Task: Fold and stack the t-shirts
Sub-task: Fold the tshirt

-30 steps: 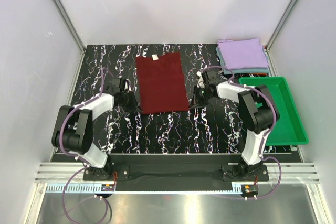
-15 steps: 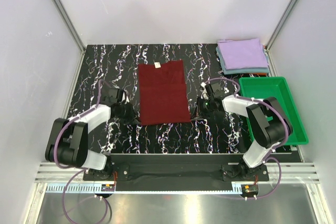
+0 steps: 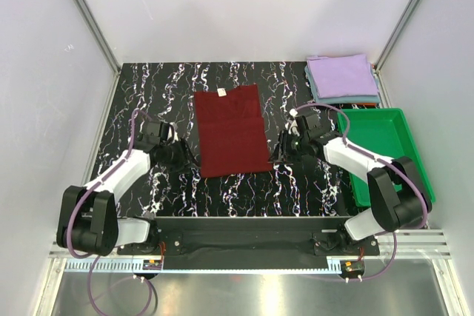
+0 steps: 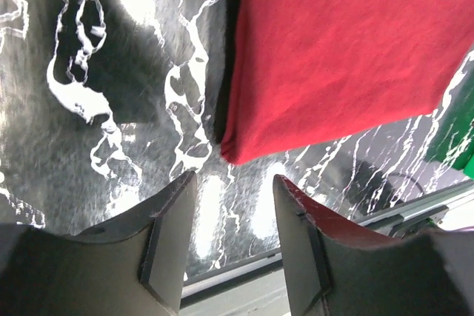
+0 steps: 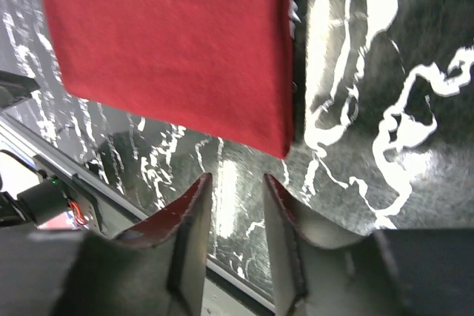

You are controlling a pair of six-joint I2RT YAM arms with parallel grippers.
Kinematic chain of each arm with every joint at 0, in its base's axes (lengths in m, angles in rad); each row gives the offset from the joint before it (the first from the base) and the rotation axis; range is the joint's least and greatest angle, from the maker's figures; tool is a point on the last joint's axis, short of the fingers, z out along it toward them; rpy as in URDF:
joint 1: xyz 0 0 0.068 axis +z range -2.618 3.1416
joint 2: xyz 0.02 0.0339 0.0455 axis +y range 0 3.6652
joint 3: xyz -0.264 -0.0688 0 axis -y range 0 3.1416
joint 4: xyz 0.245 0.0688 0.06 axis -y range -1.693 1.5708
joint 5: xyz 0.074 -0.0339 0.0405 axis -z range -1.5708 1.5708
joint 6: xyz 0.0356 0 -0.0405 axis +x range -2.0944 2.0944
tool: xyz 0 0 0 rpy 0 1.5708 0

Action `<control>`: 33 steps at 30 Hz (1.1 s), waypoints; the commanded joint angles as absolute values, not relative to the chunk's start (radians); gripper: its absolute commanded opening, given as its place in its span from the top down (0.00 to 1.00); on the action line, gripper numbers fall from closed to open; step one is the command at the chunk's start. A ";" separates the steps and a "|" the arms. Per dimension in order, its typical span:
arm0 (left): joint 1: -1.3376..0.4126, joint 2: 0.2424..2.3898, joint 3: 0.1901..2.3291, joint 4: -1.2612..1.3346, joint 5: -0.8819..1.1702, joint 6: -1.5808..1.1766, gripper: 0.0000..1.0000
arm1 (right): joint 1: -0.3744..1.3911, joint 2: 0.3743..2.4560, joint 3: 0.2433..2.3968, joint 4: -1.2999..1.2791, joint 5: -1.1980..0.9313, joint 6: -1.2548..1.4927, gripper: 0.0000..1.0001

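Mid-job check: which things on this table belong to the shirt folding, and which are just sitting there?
Part of the job:
- dark maroon cotton t-shirt, flat between the two arms
- folded lavender t-shirt, top of the far-right stack
- folded grey-blue t-shirt, under the lavender one

Just lying about:
- green rectangular plastic tray, at the right edge

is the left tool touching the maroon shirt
Apart. The left wrist view shows the left tool open, with bare table between its fingertips and the maroon shirt's near corner.
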State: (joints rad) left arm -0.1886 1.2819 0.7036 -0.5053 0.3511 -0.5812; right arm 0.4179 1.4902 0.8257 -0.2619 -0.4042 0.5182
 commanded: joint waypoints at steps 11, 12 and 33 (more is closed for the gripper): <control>-0.189 1.364 0.689 -0.273 0.465 -0.586 0.55 | 0.419 1.686 0.922 -0.258 -0.452 0.394 0.59; -0.189 1.368 0.690 -0.270 0.456 -0.587 0.55 | 0.417 1.696 0.933 -0.253 -0.454 0.393 0.59; -0.216 1.470 0.715 -0.219 0.449 -0.603 0.72 | 0.419 1.717 0.953 -0.224 -0.434 0.374 0.91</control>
State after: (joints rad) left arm -0.2100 1.4647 0.6781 -0.2661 0.4377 -0.6052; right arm 0.4179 1.7340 0.9176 -0.2478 -0.4313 0.3882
